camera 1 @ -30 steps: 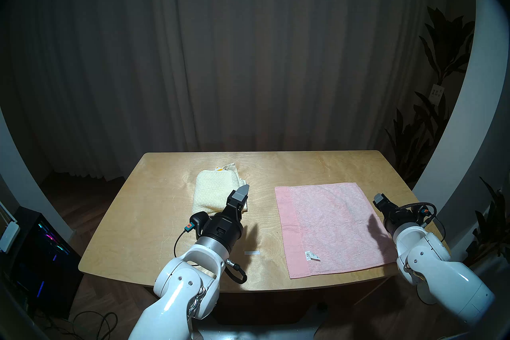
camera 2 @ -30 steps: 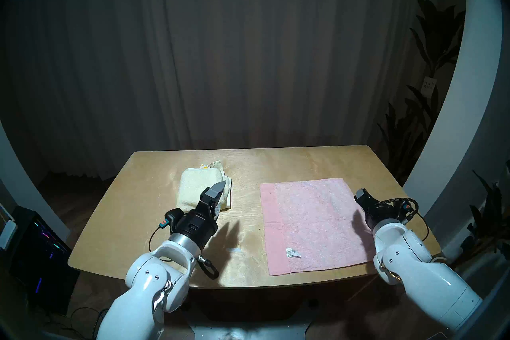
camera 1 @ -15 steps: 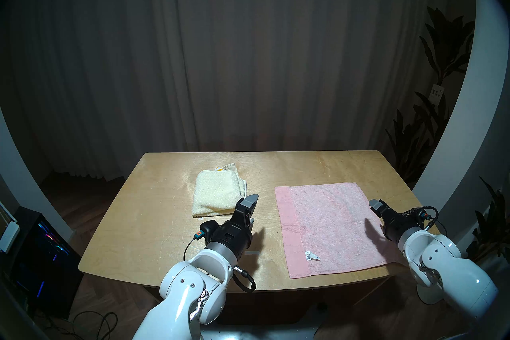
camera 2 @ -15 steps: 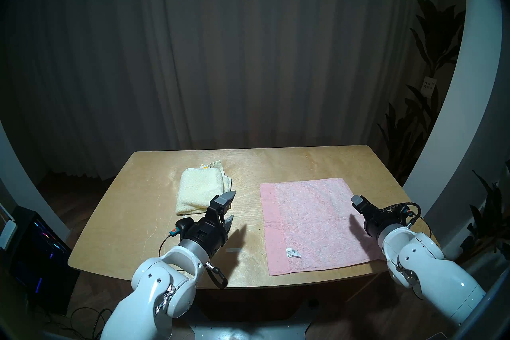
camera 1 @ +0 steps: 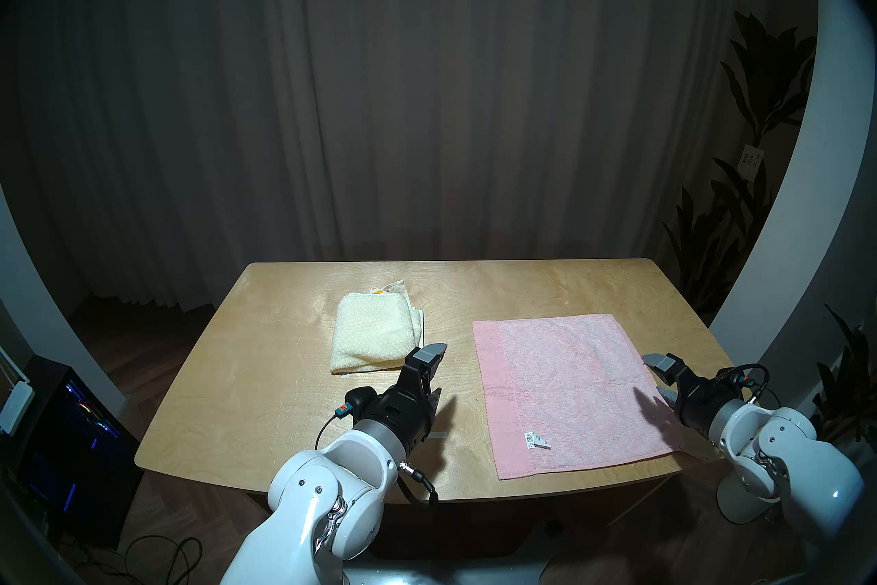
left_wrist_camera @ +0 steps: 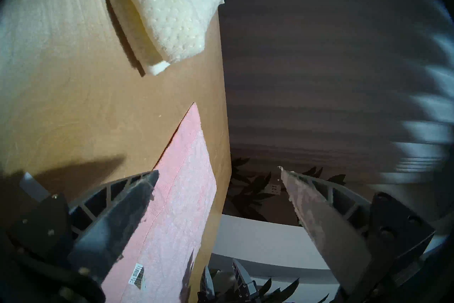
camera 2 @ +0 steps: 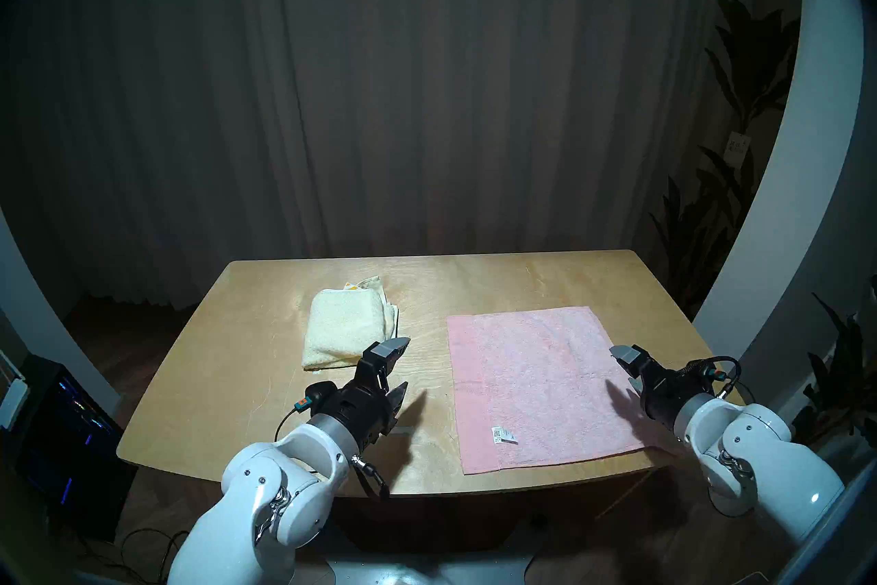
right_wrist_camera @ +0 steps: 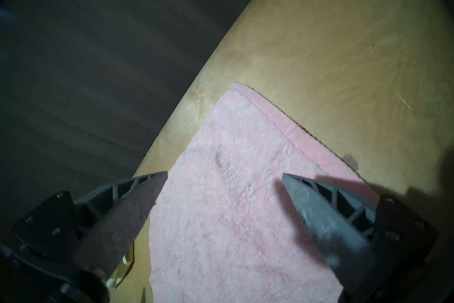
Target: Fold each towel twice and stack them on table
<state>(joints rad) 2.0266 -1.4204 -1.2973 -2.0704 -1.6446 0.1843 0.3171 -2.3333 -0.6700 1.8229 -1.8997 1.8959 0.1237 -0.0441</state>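
A cream-yellow dotted towel [camera 1: 370,332] lies folded on the far left of the light wooden table [camera 1: 256,384]. To its right a pink towel [camera 1: 569,389] is spread flat, its white label [camera 1: 536,440] near the front edge. My left gripper [camera 1: 437,372] hovers open and empty over bare wood between the two towels. The left wrist view shows the cream towel [left_wrist_camera: 172,12] and the pink towel [left_wrist_camera: 177,196]. Above the pink towel's right edge, my right gripper [camera 1: 656,375] stands open with nothing in it. In the right wrist view the pink towel [right_wrist_camera: 233,196] lies beneath its fingers.
A white tape strip [camera 1: 439,434] on the table is partly hidden by my left wrist. A dark curtain hangs behind the table. A computer case [camera 1: 71,427] with coloured lights stands on the floor at left. Potted plants [camera 1: 759,190] stand at right.
My left gripper has come off the cream towel's right edge and moved right and nearer, over bare wood. My right gripper has drawn back toward me along the pink towel's right edge. Both stayed open.
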